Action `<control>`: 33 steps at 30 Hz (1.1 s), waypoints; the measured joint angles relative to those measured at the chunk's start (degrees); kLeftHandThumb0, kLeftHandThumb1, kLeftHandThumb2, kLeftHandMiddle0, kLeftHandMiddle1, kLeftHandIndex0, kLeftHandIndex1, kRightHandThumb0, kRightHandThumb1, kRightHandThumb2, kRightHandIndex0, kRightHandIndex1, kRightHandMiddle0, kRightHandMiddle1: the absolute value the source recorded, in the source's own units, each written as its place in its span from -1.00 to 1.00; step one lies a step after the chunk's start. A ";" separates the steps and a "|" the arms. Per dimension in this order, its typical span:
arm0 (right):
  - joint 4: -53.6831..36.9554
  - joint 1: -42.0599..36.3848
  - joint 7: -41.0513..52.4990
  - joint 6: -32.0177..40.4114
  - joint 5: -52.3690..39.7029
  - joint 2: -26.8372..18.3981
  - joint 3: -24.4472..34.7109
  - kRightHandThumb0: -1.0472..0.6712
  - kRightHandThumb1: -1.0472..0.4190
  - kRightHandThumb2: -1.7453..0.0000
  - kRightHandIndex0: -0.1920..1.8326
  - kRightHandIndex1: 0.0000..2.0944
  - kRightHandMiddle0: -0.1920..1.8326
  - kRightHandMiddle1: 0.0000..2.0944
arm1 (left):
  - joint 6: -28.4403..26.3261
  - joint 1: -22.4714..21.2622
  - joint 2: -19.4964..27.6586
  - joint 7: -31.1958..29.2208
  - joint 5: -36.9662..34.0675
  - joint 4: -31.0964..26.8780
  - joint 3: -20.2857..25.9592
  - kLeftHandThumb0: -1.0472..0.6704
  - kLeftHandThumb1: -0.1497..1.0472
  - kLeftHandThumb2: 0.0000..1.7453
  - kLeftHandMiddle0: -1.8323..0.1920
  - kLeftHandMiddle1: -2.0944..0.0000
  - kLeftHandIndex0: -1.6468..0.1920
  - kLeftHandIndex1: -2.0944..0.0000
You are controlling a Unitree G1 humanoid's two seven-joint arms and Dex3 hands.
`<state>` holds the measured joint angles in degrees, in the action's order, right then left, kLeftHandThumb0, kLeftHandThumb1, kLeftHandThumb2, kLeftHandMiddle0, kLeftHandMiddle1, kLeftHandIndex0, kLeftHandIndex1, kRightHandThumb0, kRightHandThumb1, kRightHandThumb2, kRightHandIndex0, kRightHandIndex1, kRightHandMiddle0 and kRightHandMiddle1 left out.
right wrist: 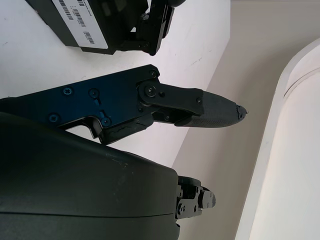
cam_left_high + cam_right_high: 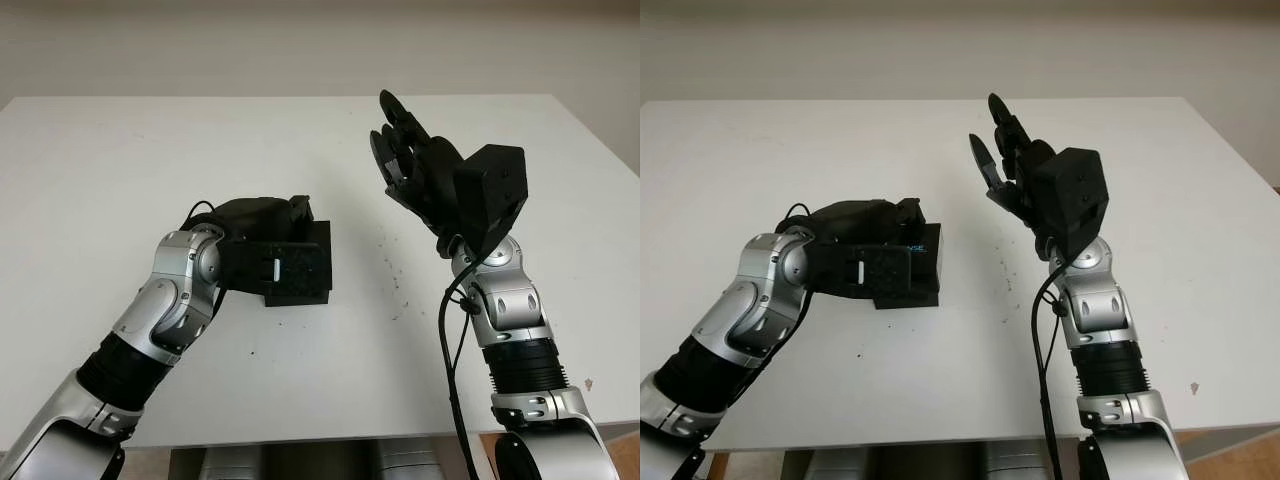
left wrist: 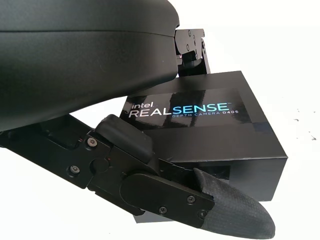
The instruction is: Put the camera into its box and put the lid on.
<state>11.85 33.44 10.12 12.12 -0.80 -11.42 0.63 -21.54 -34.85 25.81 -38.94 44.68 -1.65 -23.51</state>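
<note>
A black camera box [image 2: 316, 262] lies at the middle of the white table [image 2: 110, 170]. Its lid [image 3: 200, 112], printed "intel RealSense", sits on top of the base [image 3: 150, 217] and covers the inside. My left hand [image 2: 285, 228] reaches over the box from the left and is shut on the lid, with one fingertip [image 3: 235, 217] on the near side and other fingers [image 3: 190, 42] at the far side. My right hand [image 2: 400, 140] is open and raised in the air to the right of the box, well apart from it. The right wrist view shows the box's labelled side [image 1: 75, 20].
Small dark specks [image 2: 395, 275] dot the table between the box and my right arm. A black cable [image 2: 450, 340] hangs along my right forearm. The table's far edge [image 2: 300, 97] meets a pale wall.
</note>
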 measured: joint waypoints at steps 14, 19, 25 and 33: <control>1.22 0.01 -0.31 -0.03 0.03 0.28 -0.04 -0.62 -1.00 0.40 -0.87 -0.95 -0.82 -0.94 | 0.85 0.96 0.44 2.14 -1.77 -0.26 0.71 -0.10 1.00 -0.62 0.08 -1.00 0.70 -0.98; 1.26 0.01 -0.07 -0.03 0.05 0.28 -0.04 -0.60 -1.00 0.39 -0.88 -0.95 -0.83 -0.94 | 0.80 1.17 0.93 1.61 -0.65 -0.43 0.22 -0.28 1.00 -0.63 0.40 -1.00 0.86 -0.55; 1.31 0.04 0.20 -0.18 0.05 0.27 -0.05 -0.59 -1.00 0.39 -0.86 -0.94 -0.83 -0.94 | 1.78 -1.16 4.40 -7.09 8.64 -1.86 -5.11 -0.60 1.00 -0.41 0.93 0.82 0.92 0.75; 1.40 0.08 0.34 -0.55 -0.01 0.27 -0.04 -0.58 -1.00 0.40 -0.85 -0.94 -0.82 -0.93 | 2.68 -0.49 4.86 -9.51 9.31 -3.38 -4.64 -0.69 1.00 -0.38 1.00 1.00 1.00 1.00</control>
<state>13.25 33.51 10.46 11.57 -0.82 -11.15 0.59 -18.85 -35.34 30.68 -48.45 53.99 -5.03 -28.14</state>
